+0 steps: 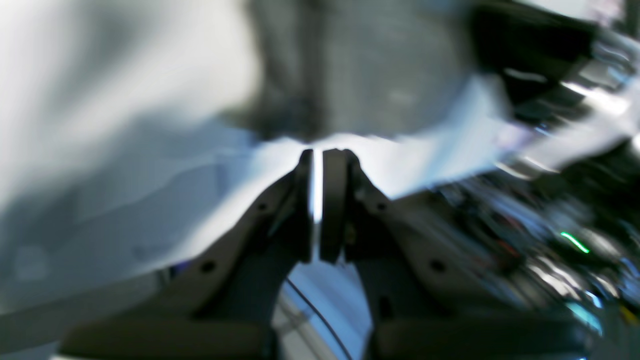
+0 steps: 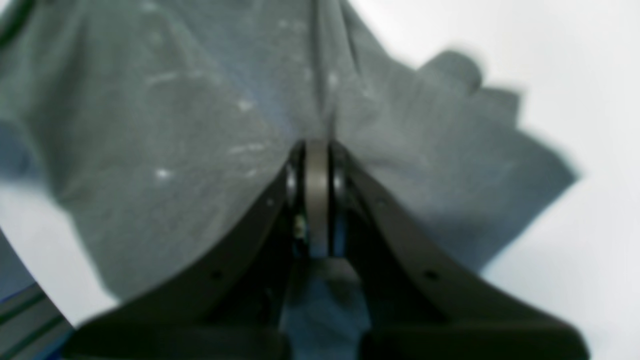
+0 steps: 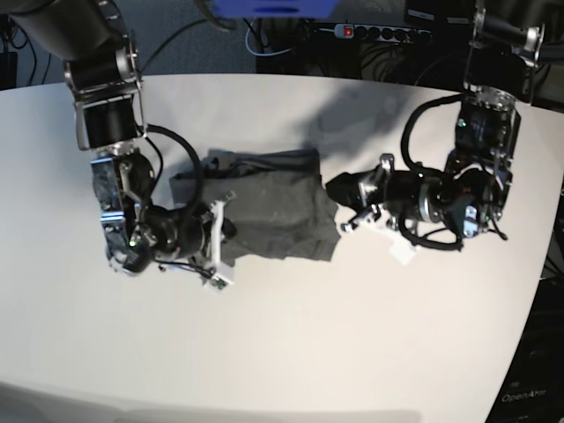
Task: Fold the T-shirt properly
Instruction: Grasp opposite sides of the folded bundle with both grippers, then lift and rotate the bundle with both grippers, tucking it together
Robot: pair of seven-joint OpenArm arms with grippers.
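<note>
T-shirt (image 3: 280,211), plain dark grey thin cloth, lies bunched at table centre. Our right gripper (image 2: 317,150) pinches its nine-o'clock edge. Our left gripper (image 1: 318,155), at three o'clock, looks closed on nothing, though blur hinders. Mid-fold, we judge; next, carry the edge across.

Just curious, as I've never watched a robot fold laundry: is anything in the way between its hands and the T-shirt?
Nothing visible. The right hand is already shut on the T-shirt; the left hand is shut at its other edge, with only bare table around.
</note>
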